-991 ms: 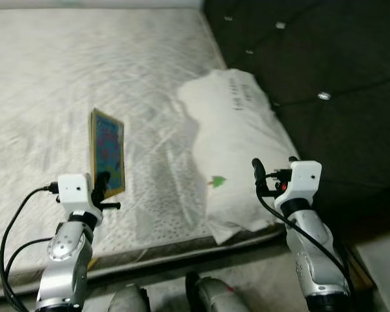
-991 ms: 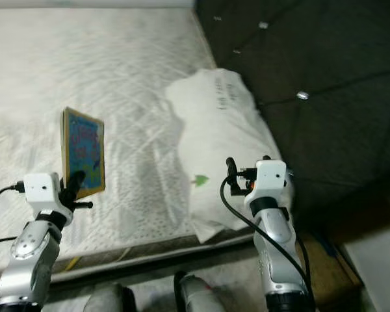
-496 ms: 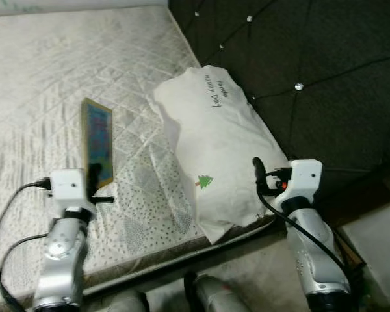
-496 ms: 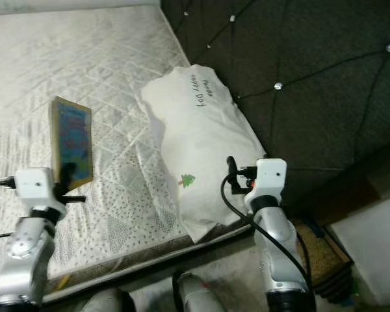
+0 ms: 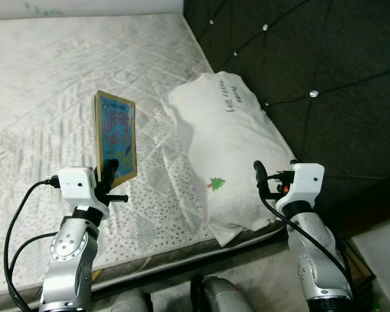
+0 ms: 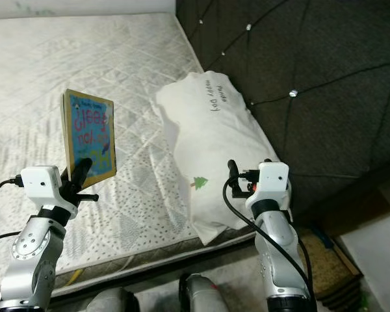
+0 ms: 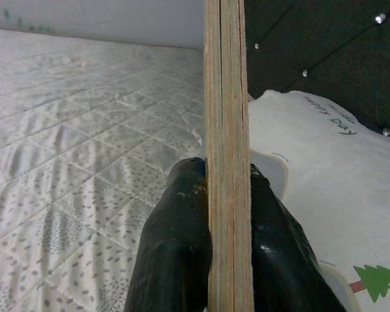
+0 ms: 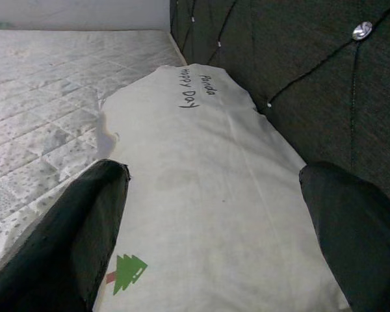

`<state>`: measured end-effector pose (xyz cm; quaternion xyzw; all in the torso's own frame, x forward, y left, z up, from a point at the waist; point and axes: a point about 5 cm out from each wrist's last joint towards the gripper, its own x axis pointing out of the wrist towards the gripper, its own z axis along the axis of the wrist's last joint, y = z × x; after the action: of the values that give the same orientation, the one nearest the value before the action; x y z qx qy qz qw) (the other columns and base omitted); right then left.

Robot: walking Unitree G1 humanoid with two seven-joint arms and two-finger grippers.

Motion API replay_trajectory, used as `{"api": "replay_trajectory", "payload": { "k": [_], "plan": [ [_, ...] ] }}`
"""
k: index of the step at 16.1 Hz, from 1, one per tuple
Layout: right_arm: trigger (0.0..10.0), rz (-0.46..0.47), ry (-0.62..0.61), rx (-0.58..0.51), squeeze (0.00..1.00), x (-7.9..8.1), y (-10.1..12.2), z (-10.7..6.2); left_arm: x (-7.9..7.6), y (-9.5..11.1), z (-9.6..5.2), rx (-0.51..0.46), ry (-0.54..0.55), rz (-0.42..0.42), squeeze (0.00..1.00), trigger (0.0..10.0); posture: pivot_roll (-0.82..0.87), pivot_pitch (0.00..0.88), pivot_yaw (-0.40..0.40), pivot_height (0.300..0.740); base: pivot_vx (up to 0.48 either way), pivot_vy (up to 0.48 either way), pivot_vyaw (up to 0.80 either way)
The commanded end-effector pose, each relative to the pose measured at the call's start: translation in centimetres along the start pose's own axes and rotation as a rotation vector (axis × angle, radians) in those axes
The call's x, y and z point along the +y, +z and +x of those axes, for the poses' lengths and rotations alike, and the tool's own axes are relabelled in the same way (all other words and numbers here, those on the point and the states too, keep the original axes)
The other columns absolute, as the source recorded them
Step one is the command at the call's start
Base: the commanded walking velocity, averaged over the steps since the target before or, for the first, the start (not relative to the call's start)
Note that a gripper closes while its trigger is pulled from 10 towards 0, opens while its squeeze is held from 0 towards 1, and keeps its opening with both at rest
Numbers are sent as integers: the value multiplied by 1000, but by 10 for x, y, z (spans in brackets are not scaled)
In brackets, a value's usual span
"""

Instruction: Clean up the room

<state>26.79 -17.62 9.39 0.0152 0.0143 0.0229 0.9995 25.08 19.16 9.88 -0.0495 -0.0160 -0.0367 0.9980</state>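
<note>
The left gripper is raised over the near part of a bare quilted mattress and has a thin board book clamped between its two black fingers, which press flat against either face of the book near its lower edge. The book stands upright above the gripper, held clear of the mattress, with its colourful blue cover and large lettering turned toward the robot's right; in the left wrist view it appears edge-on as a tall tan strip of layered pages rising straight up from between the fingers. To the right of the book, and apart from it, a white pillow lies along the mattress edge against a dark tufted headboard studded with shiny buttons; the pillow carries a small green tree print near its lower end and handwritten-style black text near its upper end. The right gripper hovers just above the near end of the pillow, by the tree print, with its fingers spread wide apart and nothing between them; the right wrist view looks along the pillow toward the headboard through that open gap. A black cable loops from each wrist down along the silver arm. Below the mattress edge a strip of floor shows.
</note>
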Motion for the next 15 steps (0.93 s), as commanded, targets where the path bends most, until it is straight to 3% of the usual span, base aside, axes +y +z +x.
{"api": "replay_trajectory", "payload": {
  "k": [1,11,15],
  "plan": [
    [10000,6,-29,4,0,-7,0,-2,-4,6,2,-27,-19,-5,0,10000,22,148,-75,740,0,0,0],
    [10000,14,-21,6,0,-6,1,-2,-4,6,5,-16,-13,-22,0,10000,18,149,-77,636,0,0,0],
    [10000,7,-16,8,0,-6,1,-1,-4,6,6,-17,-2,-21,0,10000,17,149,-79,631,0,0,0]
  ]
}}
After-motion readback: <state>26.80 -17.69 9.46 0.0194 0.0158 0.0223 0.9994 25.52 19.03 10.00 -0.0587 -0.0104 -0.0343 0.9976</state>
